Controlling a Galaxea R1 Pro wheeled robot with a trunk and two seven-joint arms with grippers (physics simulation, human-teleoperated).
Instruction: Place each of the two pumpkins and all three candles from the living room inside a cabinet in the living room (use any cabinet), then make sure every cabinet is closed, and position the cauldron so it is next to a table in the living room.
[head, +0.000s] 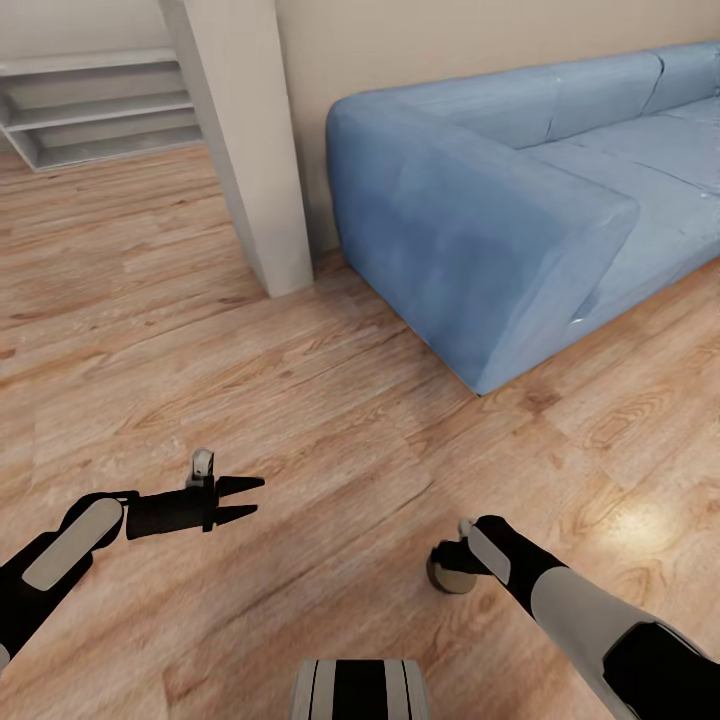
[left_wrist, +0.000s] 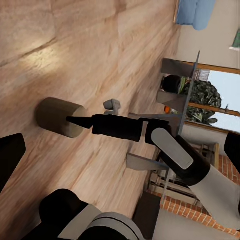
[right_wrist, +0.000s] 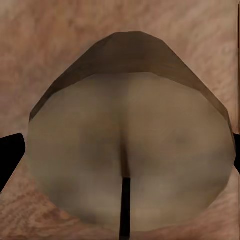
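A short beige candle (head: 444, 580) stands on the wood floor by the sofa. My right gripper (head: 448, 562) points down over it, mostly hidden by its own wrist in the head view. In the right wrist view the candle (right_wrist: 130, 135) takes up the space between the two black fingertips (right_wrist: 10, 157), which stand apart at either side. The left wrist view shows a right fingertip (left_wrist: 76, 120) at the candle (left_wrist: 57, 117). My left gripper (head: 243, 501) hovers open and empty above the floor. Pumpkins, cabinet and cauldron are out of view.
A blue sofa (head: 520, 210) fills the right side, and a white pillar (head: 250, 140) stands at its left end. Grey shelves (head: 100, 110) sit at the far left. In the left wrist view a grey table (left_wrist: 175, 97) by a window carries a small orange thing (left_wrist: 167, 108), too small to identify.
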